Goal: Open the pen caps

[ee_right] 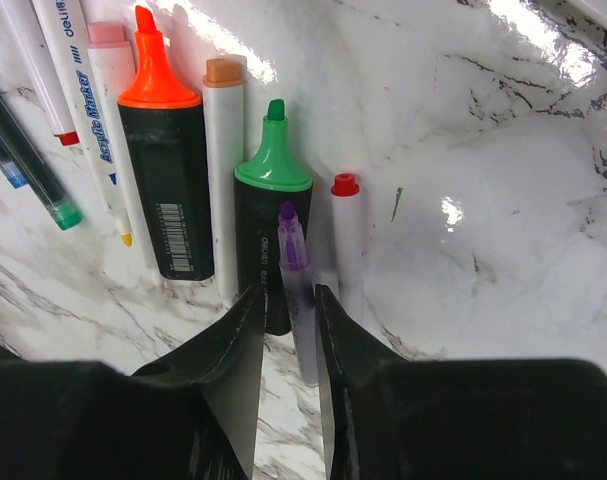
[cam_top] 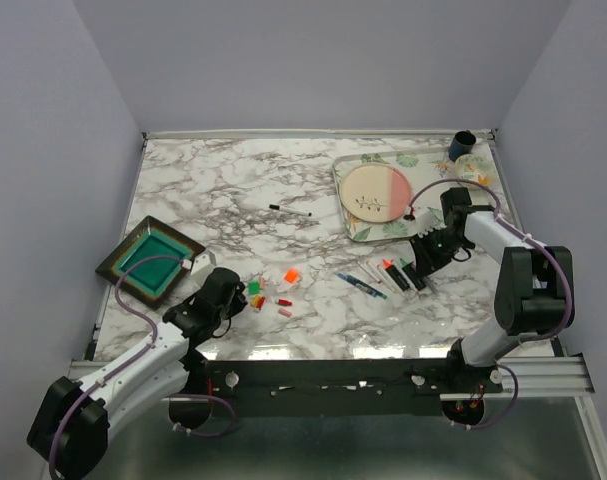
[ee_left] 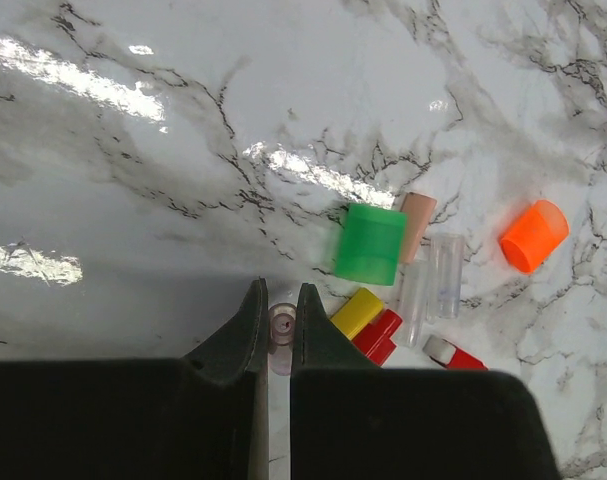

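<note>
Now, release without scattering

My left end effector (ee_left: 279, 305) is shut and empty by a small clear plastic cap (ee_left: 280, 326) beside the loose coloured caps (ee_left: 370, 243) on the marble counter (ee_left: 163, 130); I'd open slowly. Meanwhile my right end effector (ee_right: 288, 300), clamped on a slim purple-tipped pen (ee_right: 293, 255), should lower it flat.

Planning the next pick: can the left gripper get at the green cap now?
Probably not yet. The green cap lies just ahead with nothing between, but the left gripper is shut, so it would need to open first.
</note>
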Robot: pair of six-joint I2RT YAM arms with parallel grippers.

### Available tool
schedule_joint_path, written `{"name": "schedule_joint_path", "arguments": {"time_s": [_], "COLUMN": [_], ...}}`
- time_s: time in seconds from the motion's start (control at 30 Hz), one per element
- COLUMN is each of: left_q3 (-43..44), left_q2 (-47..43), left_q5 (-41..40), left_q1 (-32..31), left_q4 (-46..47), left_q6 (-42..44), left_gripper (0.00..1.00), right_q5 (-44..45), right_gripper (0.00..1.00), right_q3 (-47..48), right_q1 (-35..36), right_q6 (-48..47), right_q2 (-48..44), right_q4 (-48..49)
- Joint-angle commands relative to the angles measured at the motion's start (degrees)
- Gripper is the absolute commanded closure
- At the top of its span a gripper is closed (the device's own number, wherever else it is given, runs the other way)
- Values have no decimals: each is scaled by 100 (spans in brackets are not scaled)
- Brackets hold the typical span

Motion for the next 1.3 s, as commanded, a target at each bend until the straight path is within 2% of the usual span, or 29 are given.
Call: {"name": "schedule_joint_path", "arguments": {"time_s": [0.0, 0.2, 0.23, 0.37, 0.47, 0.7, 0.87, 0.93, 1.03, 1.13, 1.17, 1.23, 1.27], "left_q3": [-136, -145, -145, -49, 12, 311, 1091, 1417, 2138, 3165, 3838, 4553, 5305], "left_q2": [229, 528, 564, 617, 477, 37, 335, 808, 1678, 2829, 3145, 4085, 4393], "left_q5": [-143, -64, -55, -46, -116, -380, -643, -653, -416, -65, -12, -124, -230], "left_q1": [43, 43, 43, 43, 52, 52, 78, 113, 183, 315, 350, 403, 403], "left_q4": [277, 532, 550, 489, 339, -21, 127, 268, 505, 314, 156, -564, -871], "left_q6": [-105, -88, -79, -70, -70, 9, 369, 405, 466, 475, 466, 283, 142], "left_gripper": [89, 80, 74, 63, 54, 44, 22, 10, 3, 2, 2, 2, 2], "right_q5": [95, -19, -63, -151, -212, -423, -713, -853, -977, -1030, -1047, -1083, -1091], "right_gripper": [65, 61, 61, 60, 60, 60, 59, 59, 59, 59, 59, 59, 59], "right_q3": [160, 160, 169, 178, 178, 204, 195, 195, 160, 107, 107, 64, 63], "right_q1": [-36, -36, -36, -36, -36, -36, -36, -36, -45, -36, -36, -36, -36], "right_q6": [26, -9, -9, -18, -27, -80, -159, -168, -168, -150, -124, -106, -97], "right_q2": [-92, -295, -347, -488, -602, -901, -1252, -1471, -1709, -2026, -2148, -2272, -2325], "right_q4": [-71, -71, -71, -71, -62, -71, -62, -36, 52, 166, 192, 254, 280]}}
